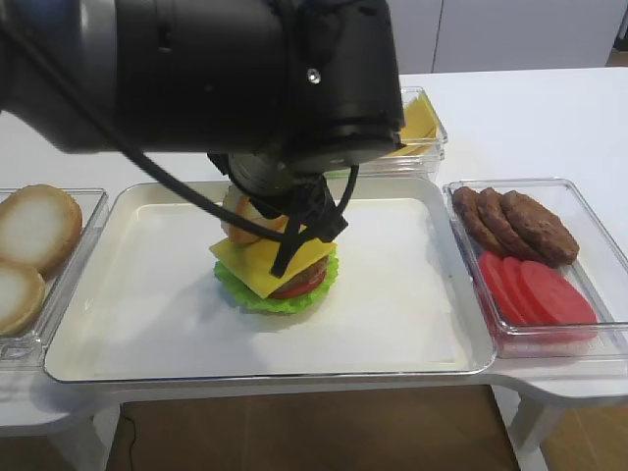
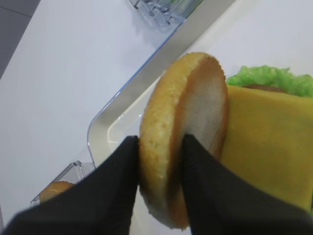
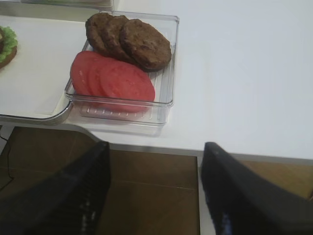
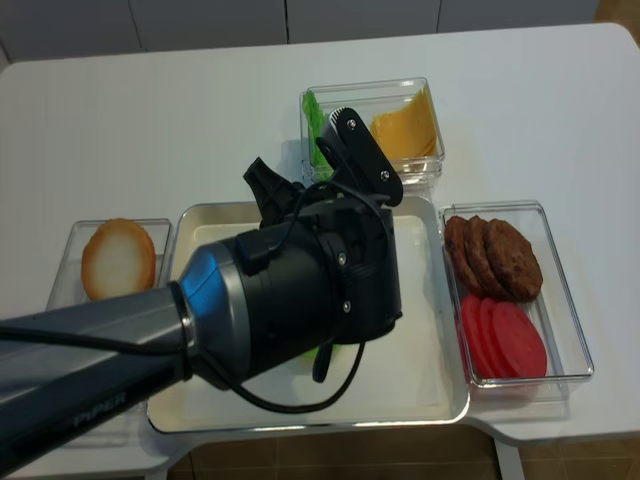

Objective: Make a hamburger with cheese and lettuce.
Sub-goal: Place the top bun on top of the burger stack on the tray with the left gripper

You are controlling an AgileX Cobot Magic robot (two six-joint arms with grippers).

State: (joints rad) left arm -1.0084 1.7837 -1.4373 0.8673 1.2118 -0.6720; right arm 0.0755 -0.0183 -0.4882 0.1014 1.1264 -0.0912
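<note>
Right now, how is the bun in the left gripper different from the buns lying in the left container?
The held bun stands on edge, pinched by the left gripper above the cheese; the container buns lie flat. The held bun is off the surface; the others rest in their clear container. All are round with golden crust and pale faces.

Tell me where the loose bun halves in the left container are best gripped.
Grip a bun half across its rim, fingers on opposite edges, coming from above: it lies flat, cut face up, in an open-topped container. The left gripper already pinches another bun half edgewise by its faces.
</note>
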